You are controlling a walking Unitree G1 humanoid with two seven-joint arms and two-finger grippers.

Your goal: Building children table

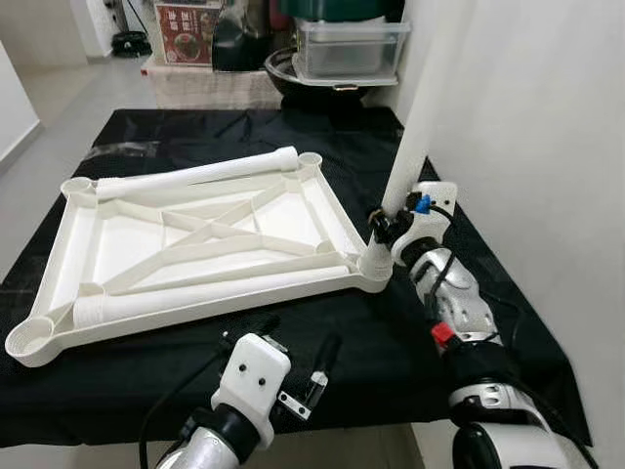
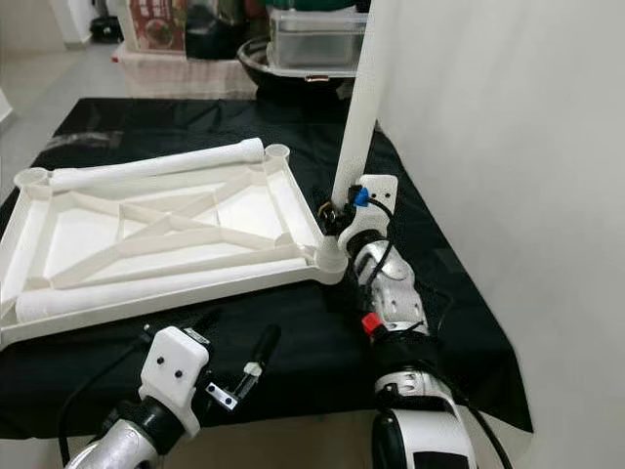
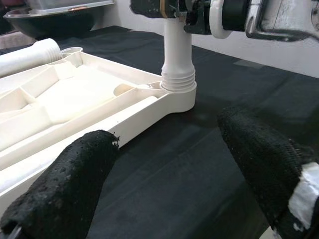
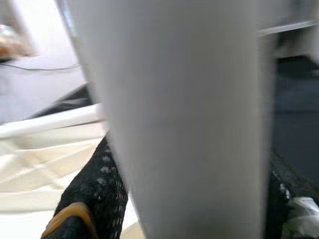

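Observation:
The white plastic tabletop (image 1: 98, 239) lies upside down on the black-covered table (image 1: 391, 342). Two white legs lie inside it, one along the far edge (image 1: 195, 176) and one along the near edge (image 1: 205, 296). A third leg (image 1: 415, 127) stands upright, its threaded end (image 3: 178, 79) in the near right corner socket (image 1: 375, 266). My right gripper (image 1: 383, 227) is shut on this leg just above the socket; its finger (image 4: 94, 194) presses the leg's side. My left gripper (image 1: 298, 337) hovers open over the cloth near the table's front edge, fingers (image 3: 65, 184) spread, pointing toward that corner.
A white wall (image 1: 527, 147) runs close along the right of the table. Behind the table stand a dark bowl (image 1: 293, 73), a clear storage box (image 1: 347, 49) and a basket (image 1: 210, 88). Bare floor (image 1: 59, 107) lies to the left.

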